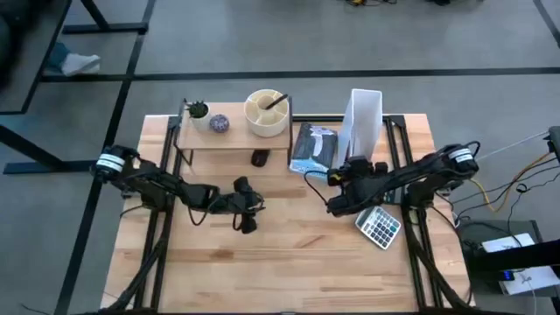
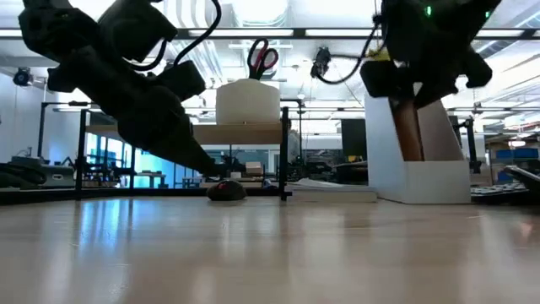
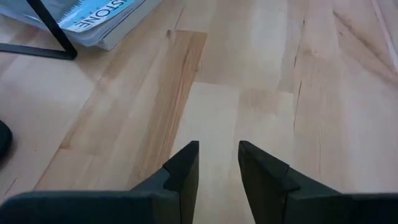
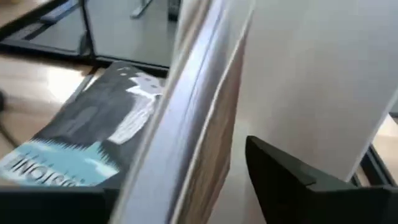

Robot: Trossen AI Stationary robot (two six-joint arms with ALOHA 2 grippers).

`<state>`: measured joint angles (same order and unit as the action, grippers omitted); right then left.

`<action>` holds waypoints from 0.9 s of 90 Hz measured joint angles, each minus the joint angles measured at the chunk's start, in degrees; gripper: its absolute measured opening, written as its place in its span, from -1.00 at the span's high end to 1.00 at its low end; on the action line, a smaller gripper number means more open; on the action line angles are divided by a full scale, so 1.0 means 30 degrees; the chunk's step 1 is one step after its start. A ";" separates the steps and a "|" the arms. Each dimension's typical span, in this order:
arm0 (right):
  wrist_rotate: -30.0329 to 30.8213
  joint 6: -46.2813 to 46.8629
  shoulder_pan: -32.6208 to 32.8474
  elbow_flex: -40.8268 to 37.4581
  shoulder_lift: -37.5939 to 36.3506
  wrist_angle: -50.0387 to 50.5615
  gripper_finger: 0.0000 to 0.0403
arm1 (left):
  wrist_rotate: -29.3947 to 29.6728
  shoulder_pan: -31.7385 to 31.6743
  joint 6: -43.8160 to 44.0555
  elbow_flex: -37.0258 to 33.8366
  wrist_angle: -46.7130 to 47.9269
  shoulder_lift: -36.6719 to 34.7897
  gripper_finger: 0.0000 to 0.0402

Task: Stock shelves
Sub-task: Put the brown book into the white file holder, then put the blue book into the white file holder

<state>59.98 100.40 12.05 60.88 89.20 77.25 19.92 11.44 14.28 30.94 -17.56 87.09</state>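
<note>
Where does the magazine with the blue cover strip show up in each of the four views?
High view: the magazine lies flat on the table, between the shelves and the white file holder.
Low view: a thin flat stack just left of the file holder.
Left wrist view: its corner at the top edge.
Right wrist view: lower left, beside the file holder wall.
Shared landmark in all but the left wrist view: the white file holder.

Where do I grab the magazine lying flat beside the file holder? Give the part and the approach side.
Take the magazine by its front short edge, coming low from the table front. It lies flat, with the shelf leg on one side and the file holder on the other, so that edge looks most open.
</note>
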 joint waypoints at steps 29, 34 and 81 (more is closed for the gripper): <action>-0.0116 -0.9083 0.0656 0.4193 -0.0688 0.0131 -0.01 | 0.0000 0.0039 0.0007 0.0000 0.0007 0.0000 0.51; -0.0494 -1.0261 0.0700 0.4933 -0.0666 0.0124 0.01 | 0.0000 0.0051 0.0007 0.0000 0.0000 0.0000 0.51; -0.3920 -1.6805 0.3149 0.7440 0.0630 -0.4037 0.27 | -0.0001 0.0138 -0.0349 -0.0007 -0.1051 0.0000 0.51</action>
<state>48.21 49.99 21.50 83.20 91.09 65.14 19.92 11.86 13.24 30.92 -20.71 87.09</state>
